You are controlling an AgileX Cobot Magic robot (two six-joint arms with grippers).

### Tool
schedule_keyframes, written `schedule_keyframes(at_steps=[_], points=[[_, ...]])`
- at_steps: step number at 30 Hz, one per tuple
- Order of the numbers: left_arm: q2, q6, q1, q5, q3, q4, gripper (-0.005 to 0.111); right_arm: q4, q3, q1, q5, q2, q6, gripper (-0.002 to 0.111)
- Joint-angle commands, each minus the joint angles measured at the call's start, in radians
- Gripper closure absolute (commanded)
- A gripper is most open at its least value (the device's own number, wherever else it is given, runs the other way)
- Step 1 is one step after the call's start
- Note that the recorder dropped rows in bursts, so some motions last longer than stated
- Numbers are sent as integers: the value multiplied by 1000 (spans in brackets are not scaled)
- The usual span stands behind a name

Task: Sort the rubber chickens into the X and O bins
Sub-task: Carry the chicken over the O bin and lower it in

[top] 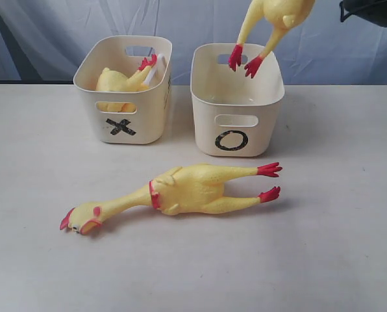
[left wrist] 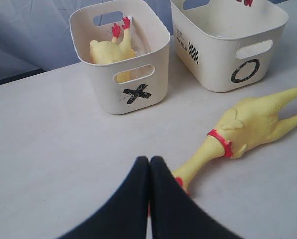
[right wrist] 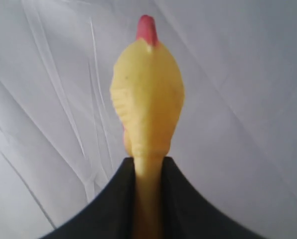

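**Yellow held chicken [top: 274,19] above the O bin [top: 205,123]**

The right gripper [right wrist: 148,162] pinches its neck. The red feet dangle below it, over the bin's far rim. Best lower straight down until the feet sit inside, then let go. The left gripper [left wrist: 149,164], pressed together, hovers well above the table.

We log the left gripper [left wrist: 149,162] with its two black fingers pressed flat together, tips touching and nothing between them. The right gripper [right wrist: 148,167] has its black fingers clamped on either side of a rubber chicken [right wrist: 147,94], at its narrow end.
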Motion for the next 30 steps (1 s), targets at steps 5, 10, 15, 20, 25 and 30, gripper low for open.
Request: schedule_keyframes(at_steps=[5,10,15,20,25,30], points=[[-5,0,0,3,5,-12,107,-122,-95,37,1,125,2,109],[-5,1,0,5,5,-12,107,-127,-135,68,40,191,2,109],[-5,1,0,8,5,-17,107,-166,-149,89,95,226,2,109],[-5,3,0,10,5,-17,107,-169,-149,91,162,233,2,109],[-5,2,0,14,5,-17,107,-163,-149,91,211,233,2,109],[-5,2,0,14,5,-17,107,-158,-149,91,255,233,2,109]])
